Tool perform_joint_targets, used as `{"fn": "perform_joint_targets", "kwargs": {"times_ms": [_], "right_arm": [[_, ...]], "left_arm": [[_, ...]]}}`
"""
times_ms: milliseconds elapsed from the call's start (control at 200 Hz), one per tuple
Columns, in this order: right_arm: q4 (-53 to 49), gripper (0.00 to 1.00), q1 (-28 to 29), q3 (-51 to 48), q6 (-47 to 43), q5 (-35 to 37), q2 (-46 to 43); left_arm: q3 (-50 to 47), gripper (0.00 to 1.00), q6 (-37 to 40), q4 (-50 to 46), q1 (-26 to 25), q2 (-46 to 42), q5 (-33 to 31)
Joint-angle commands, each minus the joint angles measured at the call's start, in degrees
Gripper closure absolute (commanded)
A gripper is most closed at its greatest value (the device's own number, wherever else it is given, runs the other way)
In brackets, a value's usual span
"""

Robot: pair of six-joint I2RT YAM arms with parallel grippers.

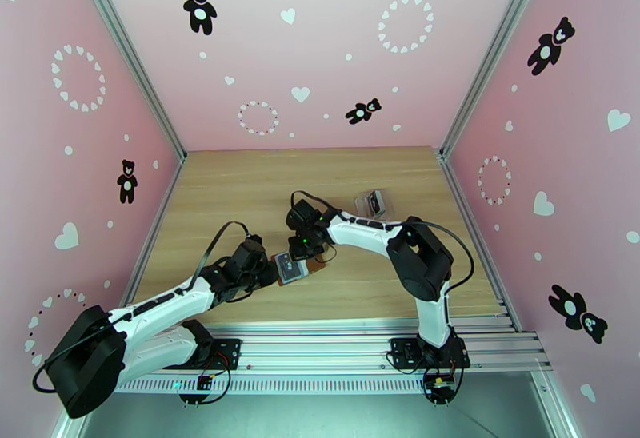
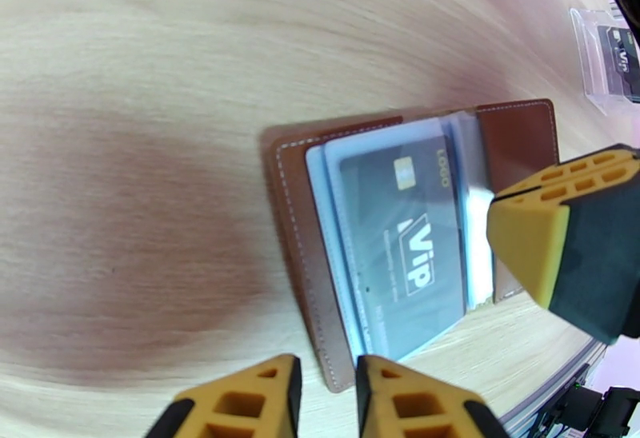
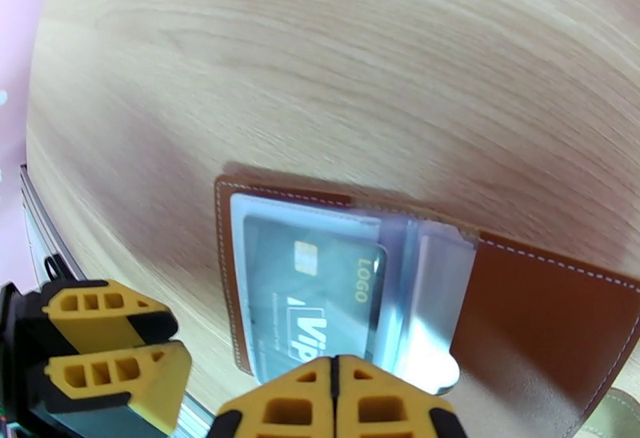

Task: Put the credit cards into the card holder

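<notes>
The brown card holder lies open on the table between my two grippers. A dark credit card marked VIP sits inside its see-through pocket, most of it under the plastic. My right gripper is shut, fingertips pressed together at the near edge of that credit card. In the left wrist view it hovers over the holder's right side. My left gripper has a narrow gap between its fingers, right at the near corner of the card holder. I cannot tell whether it touches.
A clear plastic case stands further back on the right with another dark card in it. Bare wooden table stretches to the left and back. Pink walls close in three sides, and a metal rail runs along the front.
</notes>
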Motion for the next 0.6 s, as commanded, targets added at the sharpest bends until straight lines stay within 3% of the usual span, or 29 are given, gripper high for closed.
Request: {"fn": "perform_joint_targets", "kwargs": {"times_ms": [0, 596], "right_arm": [[-0.3, 0.99, 0.0, -1.1, -0.4, -0.8, 1.0], [-0.5, 1.0, 0.0, -2.5, -1.4, -1.1, 3.9]], "left_arm": [[-0.9, 0.74, -0.5, -0.5, 0.4, -0.5, -0.7], [-1.0, 0.74, -0.7, -0.6, 0.4, -1.2, -0.9]]}}
